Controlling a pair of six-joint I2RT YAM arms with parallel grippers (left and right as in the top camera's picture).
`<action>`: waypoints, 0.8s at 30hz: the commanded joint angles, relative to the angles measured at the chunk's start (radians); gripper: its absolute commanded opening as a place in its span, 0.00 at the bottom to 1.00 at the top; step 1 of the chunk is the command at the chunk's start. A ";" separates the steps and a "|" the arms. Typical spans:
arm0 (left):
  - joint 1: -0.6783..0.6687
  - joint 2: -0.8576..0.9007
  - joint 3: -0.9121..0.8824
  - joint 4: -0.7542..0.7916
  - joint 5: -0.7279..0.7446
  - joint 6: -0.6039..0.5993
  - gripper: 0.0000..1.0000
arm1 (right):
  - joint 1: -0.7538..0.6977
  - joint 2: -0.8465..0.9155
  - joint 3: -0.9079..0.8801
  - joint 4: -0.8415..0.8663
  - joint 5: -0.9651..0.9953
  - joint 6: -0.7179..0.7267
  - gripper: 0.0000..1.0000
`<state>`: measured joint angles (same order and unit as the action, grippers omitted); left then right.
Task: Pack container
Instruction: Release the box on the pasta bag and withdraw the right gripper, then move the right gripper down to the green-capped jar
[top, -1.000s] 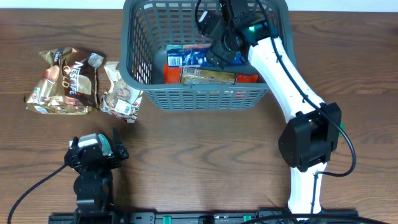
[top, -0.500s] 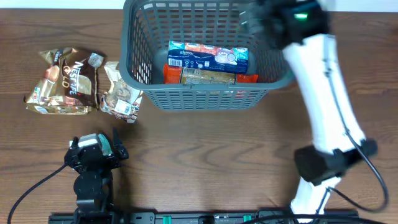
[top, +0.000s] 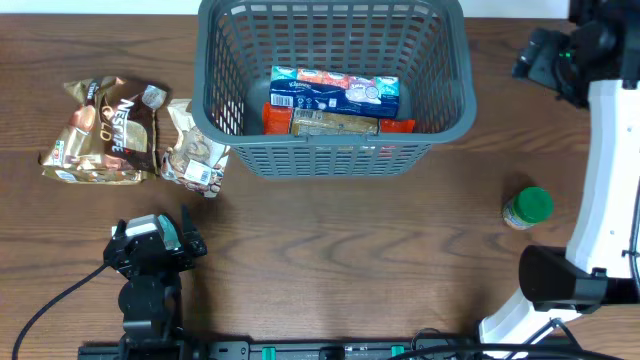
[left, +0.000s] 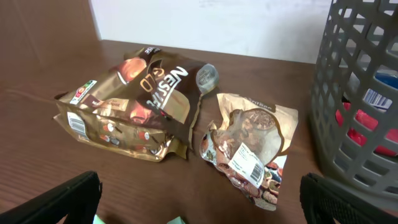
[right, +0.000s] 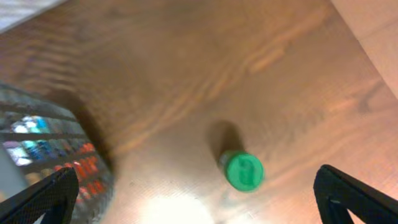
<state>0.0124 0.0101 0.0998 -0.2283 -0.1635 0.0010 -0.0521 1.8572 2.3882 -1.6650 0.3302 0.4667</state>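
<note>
The dark grey basket (top: 330, 150) stands at the table's back centre and holds a blue tissue pack (top: 335, 90), a tan packet (top: 335, 122) and a red packet (top: 275, 117). A brown Nescafe bag (top: 105, 130) and a clear snack packet (top: 193, 147) lie left of it; both show in the left wrist view, the bag (left: 134, 106) and the packet (left: 249, 146). A green-lidded jar (top: 527, 208) stands at the right, also in the right wrist view (right: 244, 171). My left gripper (left: 199, 202) is open and empty near the front left. My right gripper (right: 199, 199) is open and empty, high right of the basket.
The basket's wall shows at the right in the left wrist view (left: 360, 93) and at the lower left in the right wrist view (right: 56, 155). The table's right edge (right: 373, 43) runs well right of the jar. Bare wood lies in front of the basket.
My right arm has lifted out of the basket and swung right, leaving the blue tissue pack inside. The green-lidded jar has come into sight. The left arm has not moved.
</note>
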 joint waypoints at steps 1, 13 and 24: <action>0.006 -0.006 -0.025 -0.009 -0.004 0.010 0.99 | -0.041 -0.005 0.003 -0.032 -0.009 0.050 0.99; 0.006 -0.006 -0.025 -0.009 -0.004 0.010 0.99 | -0.068 -0.058 -0.036 -0.034 -0.080 0.041 0.99; 0.006 -0.006 -0.025 -0.009 -0.004 0.010 0.98 | -0.071 -0.254 -0.328 -0.029 -0.007 0.053 0.99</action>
<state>0.0124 0.0101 0.0998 -0.2283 -0.1635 0.0010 -0.1139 1.6489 2.1433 -1.6955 0.2771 0.4946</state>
